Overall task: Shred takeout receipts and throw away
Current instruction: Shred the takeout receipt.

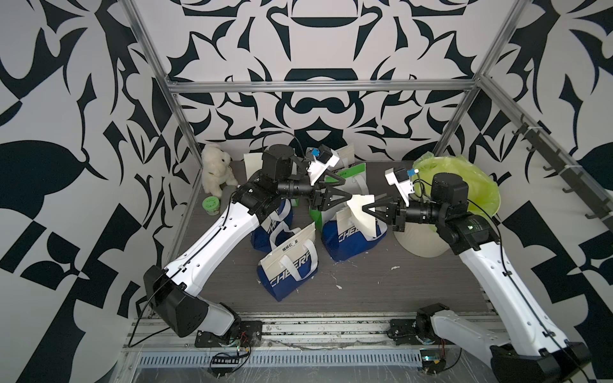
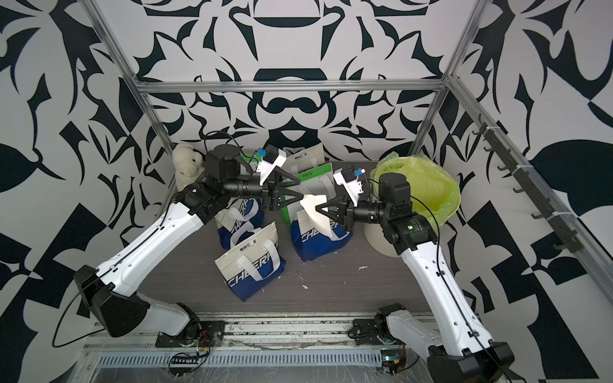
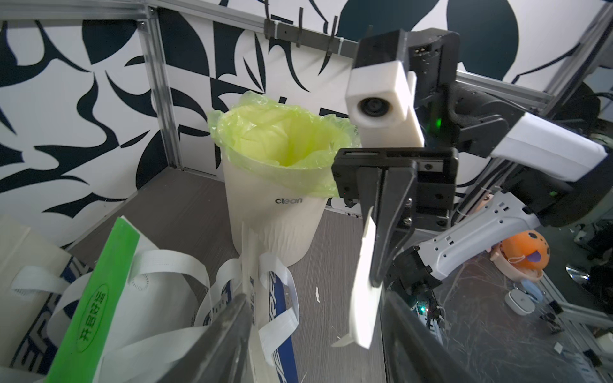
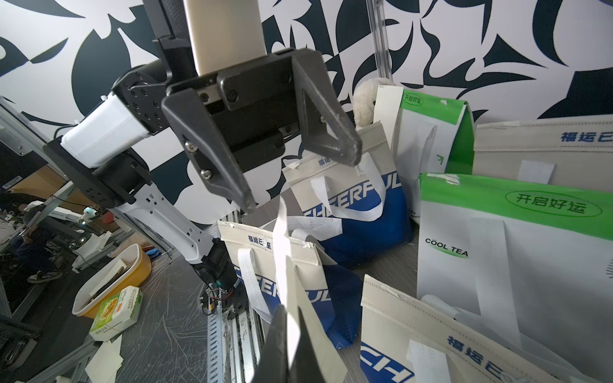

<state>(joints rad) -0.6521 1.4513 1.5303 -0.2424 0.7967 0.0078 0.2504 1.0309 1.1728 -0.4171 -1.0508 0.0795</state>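
Your right tool [image 1: 364, 209] is clenched on a receipt [image 1: 358, 215]. Your left tool [image 1: 352, 189] is released, jaws spread just beside that slip's upper edge. The lined bin [image 1: 418, 243] waits by the right arm, and I see no paper inside. Bags [image 1: 292, 265] crowd the bench [image 1: 414, 288]. The slip hangs above them, seemingly whole, so tearing and binning remain. Scraps [image 1: 394, 267] dot the bench.

Robot lab: aluminium frame [image 1: 318, 87], patterned backdrop panels [image 1: 318, 43]
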